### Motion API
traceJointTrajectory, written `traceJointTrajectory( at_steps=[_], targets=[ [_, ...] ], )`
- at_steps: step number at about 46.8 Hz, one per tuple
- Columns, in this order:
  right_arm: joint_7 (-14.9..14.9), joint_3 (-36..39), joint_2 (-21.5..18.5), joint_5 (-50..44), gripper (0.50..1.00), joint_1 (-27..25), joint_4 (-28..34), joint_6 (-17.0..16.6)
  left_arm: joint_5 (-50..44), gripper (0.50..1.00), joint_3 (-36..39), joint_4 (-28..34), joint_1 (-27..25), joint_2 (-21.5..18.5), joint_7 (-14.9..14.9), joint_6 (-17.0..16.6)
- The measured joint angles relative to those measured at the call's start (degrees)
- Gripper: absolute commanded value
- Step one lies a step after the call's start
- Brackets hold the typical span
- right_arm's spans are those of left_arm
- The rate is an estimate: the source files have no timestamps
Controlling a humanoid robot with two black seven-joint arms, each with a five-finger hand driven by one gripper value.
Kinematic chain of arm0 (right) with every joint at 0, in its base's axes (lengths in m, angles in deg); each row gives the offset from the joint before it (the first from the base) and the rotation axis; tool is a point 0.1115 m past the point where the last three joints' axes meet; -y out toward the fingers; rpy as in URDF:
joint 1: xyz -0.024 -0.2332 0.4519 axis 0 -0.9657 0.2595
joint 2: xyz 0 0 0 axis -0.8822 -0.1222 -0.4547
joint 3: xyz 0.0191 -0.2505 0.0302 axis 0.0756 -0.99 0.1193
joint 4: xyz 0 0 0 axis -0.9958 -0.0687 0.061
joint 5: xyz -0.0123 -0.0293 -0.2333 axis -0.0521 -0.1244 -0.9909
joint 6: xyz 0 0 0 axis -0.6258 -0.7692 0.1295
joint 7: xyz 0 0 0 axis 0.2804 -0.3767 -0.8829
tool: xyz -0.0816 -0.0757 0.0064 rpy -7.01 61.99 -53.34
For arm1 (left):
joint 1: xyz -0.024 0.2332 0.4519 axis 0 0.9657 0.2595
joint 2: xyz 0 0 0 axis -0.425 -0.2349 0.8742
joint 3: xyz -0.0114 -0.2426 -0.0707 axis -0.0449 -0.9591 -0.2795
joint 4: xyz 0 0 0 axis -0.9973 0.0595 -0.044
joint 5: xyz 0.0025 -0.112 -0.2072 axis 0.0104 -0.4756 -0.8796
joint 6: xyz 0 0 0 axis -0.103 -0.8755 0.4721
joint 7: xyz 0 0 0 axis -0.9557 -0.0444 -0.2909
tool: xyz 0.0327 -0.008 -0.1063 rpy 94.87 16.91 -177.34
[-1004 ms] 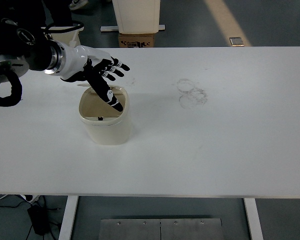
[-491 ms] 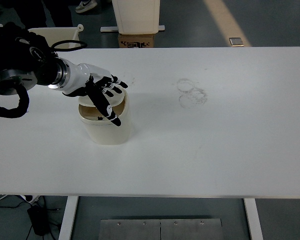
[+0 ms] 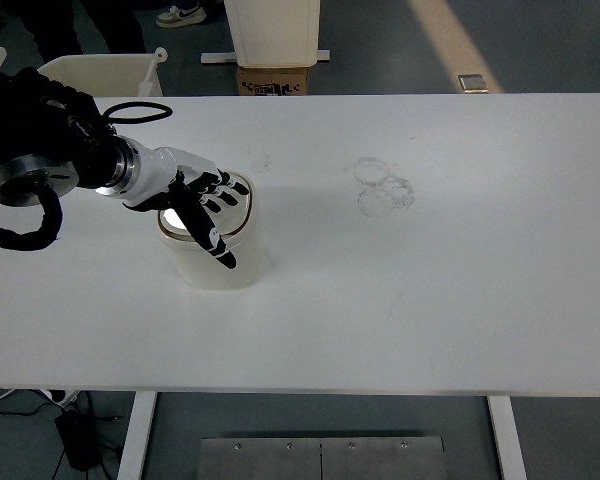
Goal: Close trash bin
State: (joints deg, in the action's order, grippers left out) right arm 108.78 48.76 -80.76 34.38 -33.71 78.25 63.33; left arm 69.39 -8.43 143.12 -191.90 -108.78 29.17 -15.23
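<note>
The left robot hand [image 3: 192, 197] lay spread flat on the trash bin [image 3: 212, 250] lid (holding nothing); pressing straight down and evenly would seat it best

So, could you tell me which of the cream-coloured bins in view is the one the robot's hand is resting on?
The small cream trash bin on the white table; the left hand lies across its top. The larger bins stand on the floor beyond the table.

Left arm reaching in, left hand [image 3: 185, 192] palm down, fingers [image 3: 220, 256] spread
</note>
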Motion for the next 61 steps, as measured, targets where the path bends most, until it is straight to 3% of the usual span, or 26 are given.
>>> traceJointTrajectory(
  at_steps=[36, 61],
  targets=[
    [0.0, 0.0, 0.0, 0.0, 0.991, 0.0, 0.0, 0.0, 0.0, 1.000, 1.2, 0.0, 1.3, -0.4, -0.1, -0.4],
    [0.0, 0.0, 0.0, 0.0, 0.991, 0.0, 0.0, 0.0, -0.3, 1.000, -2.6, -3.7, -5.9, -2.9, -0.2, 2.0]
  ],
)
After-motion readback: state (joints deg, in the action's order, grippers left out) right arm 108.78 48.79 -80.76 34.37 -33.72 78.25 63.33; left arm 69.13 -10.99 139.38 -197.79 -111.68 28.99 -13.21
